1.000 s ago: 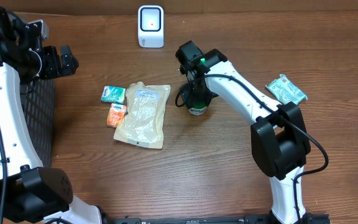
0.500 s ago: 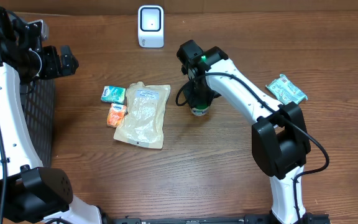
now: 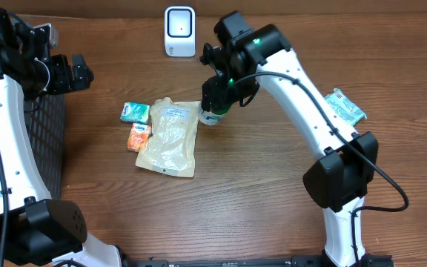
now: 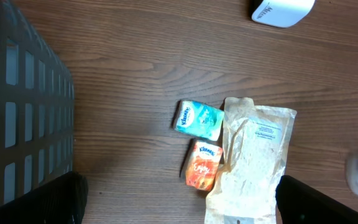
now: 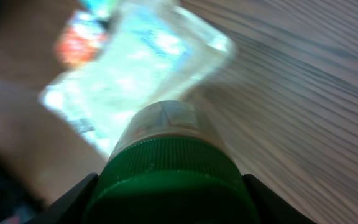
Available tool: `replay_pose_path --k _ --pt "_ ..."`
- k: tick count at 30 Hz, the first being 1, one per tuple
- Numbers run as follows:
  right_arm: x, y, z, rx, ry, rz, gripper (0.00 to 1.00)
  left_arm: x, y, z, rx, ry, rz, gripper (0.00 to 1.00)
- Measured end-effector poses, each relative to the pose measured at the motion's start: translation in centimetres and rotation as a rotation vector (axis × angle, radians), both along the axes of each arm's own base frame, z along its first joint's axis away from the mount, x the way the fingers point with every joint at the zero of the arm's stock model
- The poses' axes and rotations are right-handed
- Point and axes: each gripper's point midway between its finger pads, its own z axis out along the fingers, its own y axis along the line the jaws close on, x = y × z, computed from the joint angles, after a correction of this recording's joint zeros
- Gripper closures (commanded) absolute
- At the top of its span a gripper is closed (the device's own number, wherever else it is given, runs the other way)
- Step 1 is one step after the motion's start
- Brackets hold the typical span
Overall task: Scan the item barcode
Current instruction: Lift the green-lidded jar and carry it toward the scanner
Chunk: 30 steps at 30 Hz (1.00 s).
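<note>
Already the right gripper [image 3: 215,104] is clamped on the small green-capped bottle [image 3: 210,115], holding it over the far right corner of the clear pouch [image 3: 170,137]. So picking up seems done; showing its barcode to the white scanner [image 3: 179,31], farther back, is what is left. At far left, the left gripper [image 3: 76,73] stands wide apart. The table [image 3: 258,215] is plain brown wood.
</note>
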Motion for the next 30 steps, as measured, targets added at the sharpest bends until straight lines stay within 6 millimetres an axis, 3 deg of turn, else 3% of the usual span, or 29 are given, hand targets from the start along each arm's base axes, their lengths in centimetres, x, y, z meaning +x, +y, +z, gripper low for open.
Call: replay_pose_path --k 6,11,15,23,28,30 --pt "-0.9 0.0 4.9 0.308 0.045 0.092 0.59 0.0 0.0 0.0 0.000 0.000 0.000 0.00" --pt "-1.4 -2.0 10.5 0.579 0.054 0.119 0.61 0.0 0.0 0.0 0.000 0.000 0.000 0.00" --pt "-1.0 -3.9 13.2 0.707 0.041 0.102 0.62 0.0 0.0 0.0 0.000 0.000 0.000 0.00" --pt "-0.2 -4.8 14.0 0.751 0.009 0.099 0.63 0.0 0.0 0.0 0.000 0.000 0.000 0.01" --pt "1.2 -3.1 12.5 0.630 -0.125 0.154 0.62 0.0 0.0 0.0 0.000 0.000 0.000 0.01" --pt "2.9 -1.9 11.3 0.508 -0.226 0.150 0.62 0.0 0.0 0.0 0.000 0.000 0.000 0.00"
